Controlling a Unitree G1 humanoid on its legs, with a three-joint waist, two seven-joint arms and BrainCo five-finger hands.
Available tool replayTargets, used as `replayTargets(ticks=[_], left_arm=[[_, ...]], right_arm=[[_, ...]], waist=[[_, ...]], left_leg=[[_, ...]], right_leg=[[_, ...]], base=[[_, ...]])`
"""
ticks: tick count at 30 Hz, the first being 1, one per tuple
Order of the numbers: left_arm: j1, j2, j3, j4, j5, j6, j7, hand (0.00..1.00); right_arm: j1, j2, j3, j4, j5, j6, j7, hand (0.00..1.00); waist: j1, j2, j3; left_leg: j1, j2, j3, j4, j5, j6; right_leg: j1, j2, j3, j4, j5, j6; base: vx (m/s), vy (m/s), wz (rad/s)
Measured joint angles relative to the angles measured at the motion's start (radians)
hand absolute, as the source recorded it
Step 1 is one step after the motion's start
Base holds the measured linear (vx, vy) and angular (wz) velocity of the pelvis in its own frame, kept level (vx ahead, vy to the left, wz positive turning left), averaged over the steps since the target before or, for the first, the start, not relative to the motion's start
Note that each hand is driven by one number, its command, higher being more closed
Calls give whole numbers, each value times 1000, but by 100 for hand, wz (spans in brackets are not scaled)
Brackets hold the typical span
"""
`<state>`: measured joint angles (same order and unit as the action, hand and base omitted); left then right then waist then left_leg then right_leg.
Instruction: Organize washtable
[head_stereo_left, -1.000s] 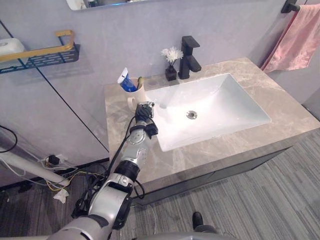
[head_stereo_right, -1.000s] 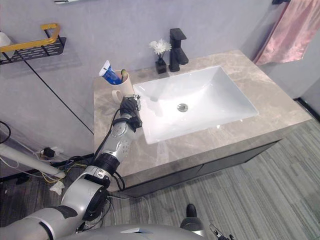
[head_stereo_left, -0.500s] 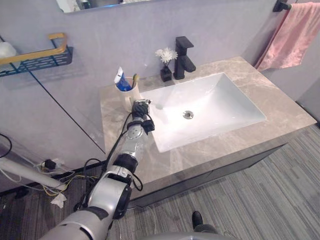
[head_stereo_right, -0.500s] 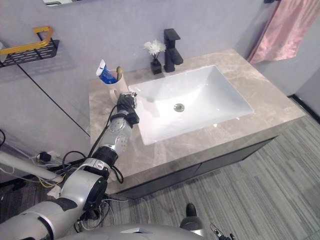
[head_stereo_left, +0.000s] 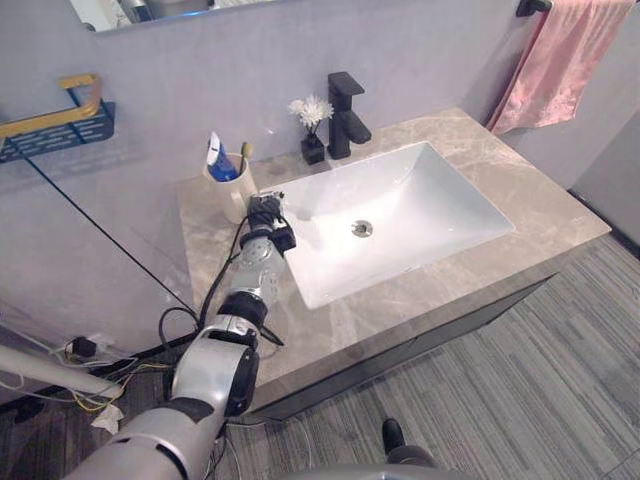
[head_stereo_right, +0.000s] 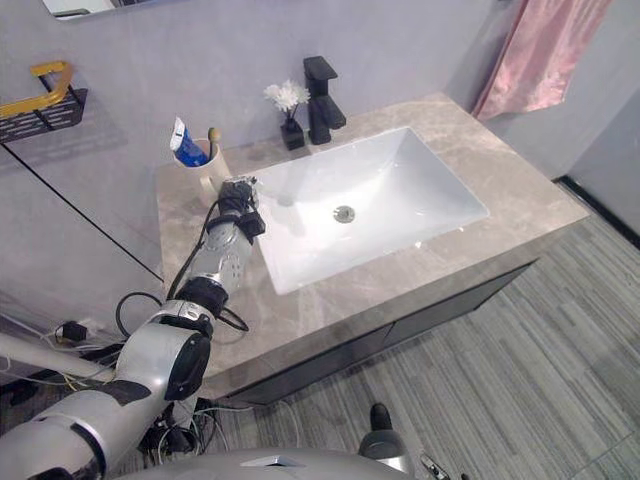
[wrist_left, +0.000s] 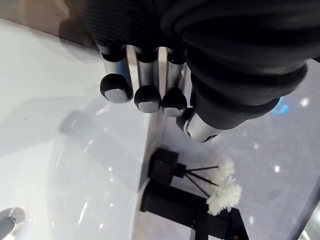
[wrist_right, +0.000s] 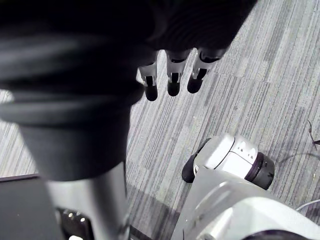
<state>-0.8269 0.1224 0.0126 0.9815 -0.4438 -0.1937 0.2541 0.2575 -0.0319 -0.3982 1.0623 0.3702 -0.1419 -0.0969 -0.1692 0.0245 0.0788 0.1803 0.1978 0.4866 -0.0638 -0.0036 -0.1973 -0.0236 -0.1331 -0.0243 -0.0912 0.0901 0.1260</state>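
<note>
A cream cup (head_stereo_left: 230, 192) stands at the back left of the marble countertop (head_stereo_left: 420, 300), with a blue and white toothpaste tube (head_stereo_left: 216, 160) and a toothbrush (head_stereo_left: 244, 154) upright in it. My left hand (head_stereo_left: 264, 213) rests on the counter just in front of the cup, at the sink's left rim. Its fingers (wrist_left: 148, 98) are relaxed and hold nothing. A small black vase of white flowers (head_stereo_left: 311, 140) sits beside the black faucet (head_stereo_left: 346, 104) behind the white sink (head_stereo_left: 400, 215). My right hand (wrist_right: 172, 75) hangs open above the striped floor.
A pink towel (head_stereo_left: 558, 55) hangs from a bar at the upper right. A black and gold wall shelf (head_stereo_left: 55, 115) is mounted at the upper left. The counter's right side (head_stereo_left: 545, 210) is bare marble.
The whole picture has shifted, so the camera moved. My left hand stays beside the cup with nothing in it.
</note>
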Motion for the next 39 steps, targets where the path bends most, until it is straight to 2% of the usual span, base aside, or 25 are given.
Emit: replayTargets(ticks=[14, 22, 29, 31, 39], left_arm=[[-17, 59, 108, 39, 118, 30, 10, 100], [-16, 83, 108, 41, 184, 34, 20, 100], [1, 78, 103, 28, 195, 21, 23, 100], [30, 69, 78, -16, 194, 18, 34, 100], [301, 2, -104, -394, 143, -25, 33, 100]], right_arm=[[11, -3, -1, 0, 0, 0, 12, 0], [11, -4, 0, 1, -1, -1, 20, 0], [11, -4, 2, 2, -1, -1, 20, 0], [11, -4, 4, 4, -1, -1, 20, 0], [16, -2, 6, 4, 1, -5, 17, 0]], waist=[[-10, 14, 13], [-7, 5, 20], [-9, 4, 21], [-9, 4, 21], [20, 3, 20]], left_leg=[[0, 1, 1, 3, -1, 0], [0, 1, -1, 3, -1, 0], [1, 1, -6, 4, -1, 1], [-1, 1, -12, 5, -1, 1], [-13, -1, -49, 7, -1, 1]], right_leg=[[1, 1, 0, 0, 1, -1], [2, 1, -1, 0, 0, -1], [7, -1, -7, 0, -1, -3], [11, -2, -15, 0, -1, -3], [25, -13, -61, 0, -3, -5]], base=[[0, 0, 0], [0, 0, 0], [1, 0, 1], [3, 0, 8], [2, 2, 13]])
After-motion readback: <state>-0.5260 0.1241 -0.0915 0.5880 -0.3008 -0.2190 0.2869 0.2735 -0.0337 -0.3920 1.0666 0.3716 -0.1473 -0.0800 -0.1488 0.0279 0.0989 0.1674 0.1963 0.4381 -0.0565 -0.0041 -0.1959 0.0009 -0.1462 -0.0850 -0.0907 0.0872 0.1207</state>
